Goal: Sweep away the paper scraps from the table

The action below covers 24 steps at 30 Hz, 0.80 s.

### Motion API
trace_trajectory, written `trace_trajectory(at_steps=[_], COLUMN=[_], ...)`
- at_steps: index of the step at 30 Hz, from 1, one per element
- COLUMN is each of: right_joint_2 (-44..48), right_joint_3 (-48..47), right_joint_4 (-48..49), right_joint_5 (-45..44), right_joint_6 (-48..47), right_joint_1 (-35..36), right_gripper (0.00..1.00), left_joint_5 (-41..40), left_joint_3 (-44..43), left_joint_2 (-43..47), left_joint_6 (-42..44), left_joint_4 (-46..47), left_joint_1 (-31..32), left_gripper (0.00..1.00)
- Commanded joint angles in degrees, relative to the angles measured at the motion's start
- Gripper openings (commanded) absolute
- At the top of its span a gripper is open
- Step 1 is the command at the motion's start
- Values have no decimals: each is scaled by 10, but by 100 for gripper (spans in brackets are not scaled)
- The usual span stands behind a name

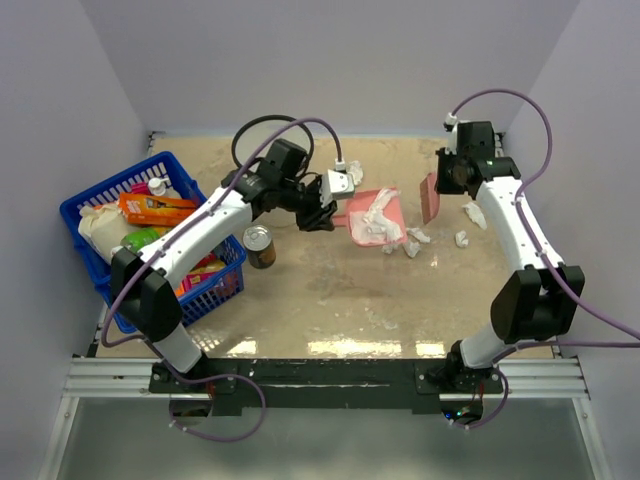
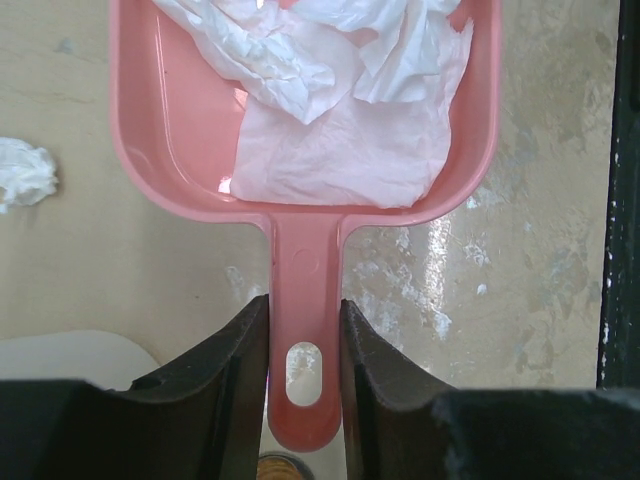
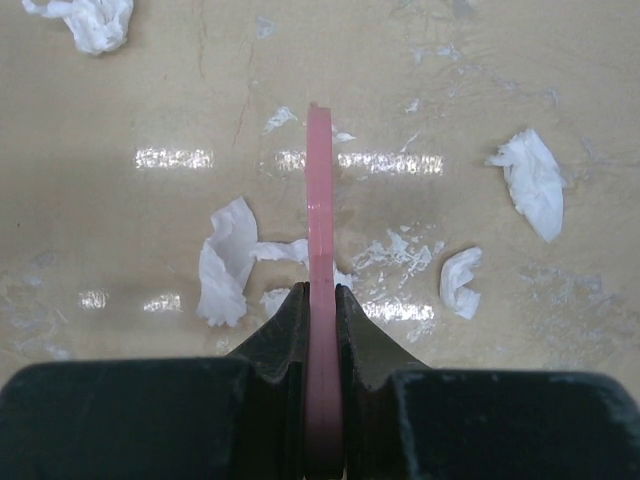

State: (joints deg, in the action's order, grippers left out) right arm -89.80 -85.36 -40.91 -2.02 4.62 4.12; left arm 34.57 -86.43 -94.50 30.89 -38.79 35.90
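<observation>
My left gripper is shut on the handle of a pink dustpan held above the beige table. White crumpled paper fills the pan. My right gripper is shut on a flat pink sweeper, held on edge just right of the pan's mouth. Loose paper scraps lie on the table by the pan's mouth, further right, and behind the pan. The right wrist view shows scraps either side of the sweeper.
A blue basket full of groceries stands at the left. A tin can stands upright between the basket and the dustpan, close under my left forearm. Walls close in the table at the back and on both sides.
</observation>
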Motion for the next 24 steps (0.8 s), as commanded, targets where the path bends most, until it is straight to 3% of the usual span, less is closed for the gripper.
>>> trace_trajectory(at_steps=[1, 12, 24], right_joint_2=[38, 39, 39], right_joint_3=[10, 27, 46], right_joint_4=[20, 20, 23], right_joint_5=[2, 18, 40], right_joint_6=[3, 14, 19], right_joint_1=[-3, -6, -8], right_gripper=[0, 0, 0], left_joint_5=[24, -30, -159], left_joint_3=[-84, -259, -294], left_joint_2=[18, -17, 1], left_joint_6=[-16, -30, -27], left_joint_4=[-37, -115, -139], left_joint_1=[-19, -86, -178], left_gripper=[0, 0, 0])
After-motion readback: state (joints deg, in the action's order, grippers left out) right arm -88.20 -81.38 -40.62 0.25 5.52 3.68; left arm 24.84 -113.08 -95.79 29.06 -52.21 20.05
